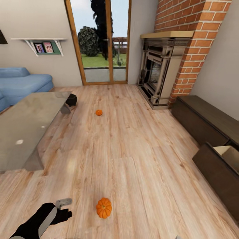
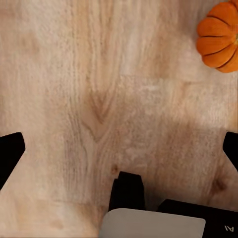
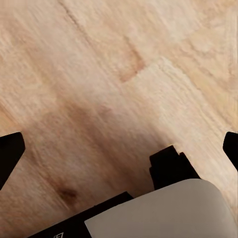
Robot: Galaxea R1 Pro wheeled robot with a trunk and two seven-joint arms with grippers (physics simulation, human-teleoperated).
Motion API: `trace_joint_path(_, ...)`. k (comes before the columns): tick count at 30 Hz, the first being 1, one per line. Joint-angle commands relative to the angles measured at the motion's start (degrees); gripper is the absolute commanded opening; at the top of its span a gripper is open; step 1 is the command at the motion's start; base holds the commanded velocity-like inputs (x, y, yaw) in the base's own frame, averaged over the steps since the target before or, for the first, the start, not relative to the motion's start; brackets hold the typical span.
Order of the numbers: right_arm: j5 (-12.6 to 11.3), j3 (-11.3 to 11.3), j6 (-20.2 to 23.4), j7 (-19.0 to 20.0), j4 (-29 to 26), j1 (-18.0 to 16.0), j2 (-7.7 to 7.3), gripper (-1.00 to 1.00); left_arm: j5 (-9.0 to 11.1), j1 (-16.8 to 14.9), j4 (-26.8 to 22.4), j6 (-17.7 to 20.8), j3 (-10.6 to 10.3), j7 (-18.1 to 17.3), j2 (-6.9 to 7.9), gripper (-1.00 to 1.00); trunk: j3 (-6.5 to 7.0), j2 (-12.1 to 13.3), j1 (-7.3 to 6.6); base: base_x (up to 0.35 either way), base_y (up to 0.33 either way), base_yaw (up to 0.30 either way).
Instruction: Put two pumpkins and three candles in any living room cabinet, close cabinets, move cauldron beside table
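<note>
Orange pumpkins [image 1: 104,207] [image 1: 99,112] sit on the floor [image 1: 132,159], your cabinet [image 1: 212,132] gapes, and both hands [image 2: 119,148] [image 3: 119,148] are spread empty.

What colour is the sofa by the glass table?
Blue sofa, clearest in the head view.

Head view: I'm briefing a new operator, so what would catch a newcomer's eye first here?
Probably the near orange pumpkin on the wooden floor, just beside the left gripper. A second pumpkin lies farther off, near the glass table with the black cauldron at its far corner. At right, the dark cabinet has one front pulled open, by the brick fireplace.
</note>
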Motion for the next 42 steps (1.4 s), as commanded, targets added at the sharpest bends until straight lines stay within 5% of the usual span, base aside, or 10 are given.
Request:
trace_joint_path(1, 0.00, 0.00, 0.00, 0.00, 0.00, 0.00, 0.00, 1.00, -0.01, 0.01, 0.01, -0.01, 0.00, 0.00, -0.01, 1.00, 0.00, 0.00, 0.00, 0.085, 0.316, 0.292)
trace_joint_path(21, -0.03, 0.00, 0.00, -0.01, 0.00, 0.00, -0.06, 1.00, -0.02, 0.01, 0.02, -0.12, -0.09, 0.08, -0.07, 1.00, -0.04, 0.00, 0.00, 0.156, 0.296, 0.279)
trace_joint_path(42, -0.09, -0.02, -0.09, -0.01, 0.00, 0.00, -0.08, 1.00, -0.02, -0.01, 0.00, -0.12, -0.64, 0.08, -0.15, 1.00, -0.53, 0.00, 0.00, 0.072, 0.167, -0.025)
